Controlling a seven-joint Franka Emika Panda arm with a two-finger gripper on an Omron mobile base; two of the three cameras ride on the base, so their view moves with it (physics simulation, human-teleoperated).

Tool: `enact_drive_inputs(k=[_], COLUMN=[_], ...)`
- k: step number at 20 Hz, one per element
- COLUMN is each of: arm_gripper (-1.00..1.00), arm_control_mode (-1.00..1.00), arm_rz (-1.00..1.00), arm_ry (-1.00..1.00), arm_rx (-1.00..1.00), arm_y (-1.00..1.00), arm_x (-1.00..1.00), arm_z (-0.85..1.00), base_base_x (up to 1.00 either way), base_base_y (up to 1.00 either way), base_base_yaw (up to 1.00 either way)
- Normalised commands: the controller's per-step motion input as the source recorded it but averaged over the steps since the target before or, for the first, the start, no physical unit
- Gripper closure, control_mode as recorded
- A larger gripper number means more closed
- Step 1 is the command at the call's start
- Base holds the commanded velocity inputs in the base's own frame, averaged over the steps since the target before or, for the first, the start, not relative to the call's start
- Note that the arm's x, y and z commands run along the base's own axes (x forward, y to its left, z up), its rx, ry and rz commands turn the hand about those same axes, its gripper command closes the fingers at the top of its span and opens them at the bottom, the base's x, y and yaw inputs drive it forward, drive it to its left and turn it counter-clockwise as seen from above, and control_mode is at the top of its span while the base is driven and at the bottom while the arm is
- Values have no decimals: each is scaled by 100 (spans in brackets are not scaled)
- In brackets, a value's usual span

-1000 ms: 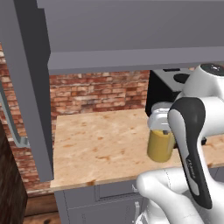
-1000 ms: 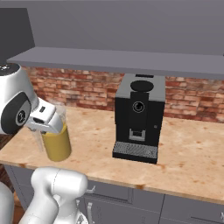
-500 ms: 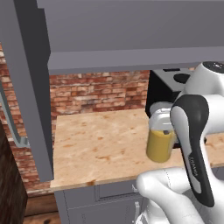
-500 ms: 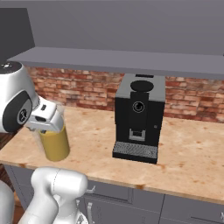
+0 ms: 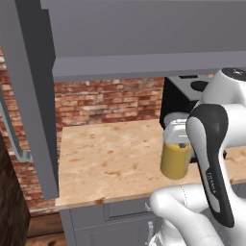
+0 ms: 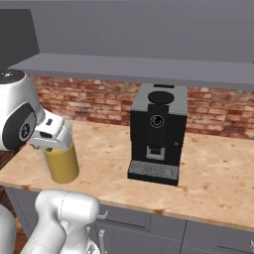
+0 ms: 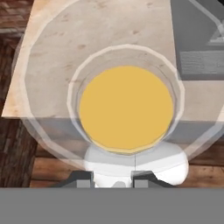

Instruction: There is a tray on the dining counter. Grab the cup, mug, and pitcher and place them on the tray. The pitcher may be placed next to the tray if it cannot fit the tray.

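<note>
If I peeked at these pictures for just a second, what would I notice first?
The pitcher of orange-yellow drink would catch your eye first, near the front edge of the wood-topped counter with the gripper shut on its handle. From the hand view you look straight down into it, like a big yellow circle. Next comes the black coffee machine, standing to the pitcher's right against the brick wall.

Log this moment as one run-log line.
stage: pitcher pickup | gripper: shut on pitcher, at its handle | pitcher: upright, beside coffee machine | counter: wood-topped, brick wall behind
</note>
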Motion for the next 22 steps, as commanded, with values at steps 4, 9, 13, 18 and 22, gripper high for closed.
enact_drive_inputs(k=[4, 9, 13, 18, 22], arm_gripper=[100, 100, 100, 100, 100], arm_control_mode=[100, 100, 100, 100, 100], arm_rz=[0, 0, 0, 0, 0], arm_ry=[0, 0, 0, 0, 0], arm_rx=[0, 0, 0, 0, 0], arm_y=[0, 0, 0, 0, 0], arm_x=[0, 0, 0, 0, 0], arm_z=[0, 0, 0, 0, 0], base_base_x=[-66, -95, -99, -73, -38], base_base_y=[0, 0, 0, 0, 0], base_base_yaw=[-13, -38, -52, -67, -73])
